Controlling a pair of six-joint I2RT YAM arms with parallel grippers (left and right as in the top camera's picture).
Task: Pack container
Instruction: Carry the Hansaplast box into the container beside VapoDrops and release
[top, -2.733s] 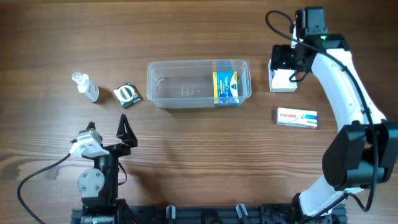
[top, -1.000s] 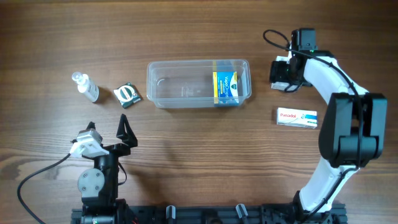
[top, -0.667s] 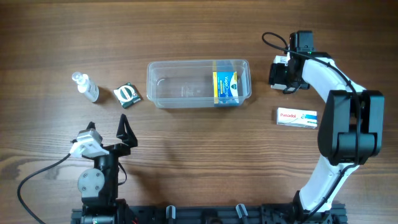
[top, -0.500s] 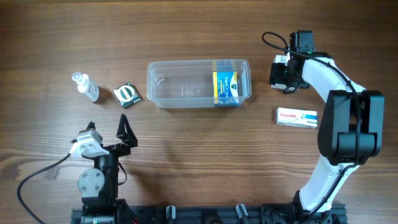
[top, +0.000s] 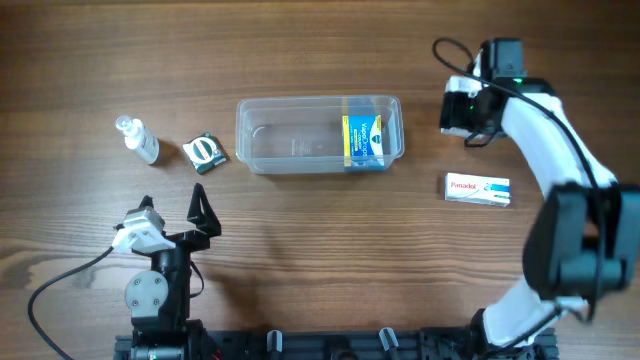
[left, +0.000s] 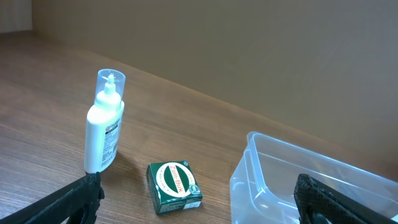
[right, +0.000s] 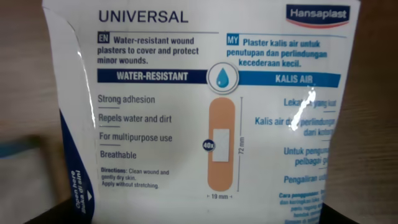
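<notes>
The clear container (top: 290, 140) lies at the table's middle back, with a blue and yellow box (top: 363, 139) in its right end. Its left end shows in the left wrist view (left: 292, 180). My right gripper (top: 466, 108) is to the right of the container and is shut on a white Hansaplast plaster box (top: 452, 101). That box fills the right wrist view (right: 205, 112). My left gripper (top: 195, 214) is open and empty near the front left, and its fingertips frame the left wrist view (left: 202, 210).
A white spray bottle (top: 140, 142) and a green Zam-Buk box (top: 205, 150) stand left of the container; both show in the left wrist view, the bottle (left: 104, 127) and the green box (left: 175, 186). A Panadol box (top: 477, 188) lies at the right.
My right gripper came down on the plaster box beside the container, closed on it, and has now moved up and slightly right with it. The left arm has not moved.
</notes>
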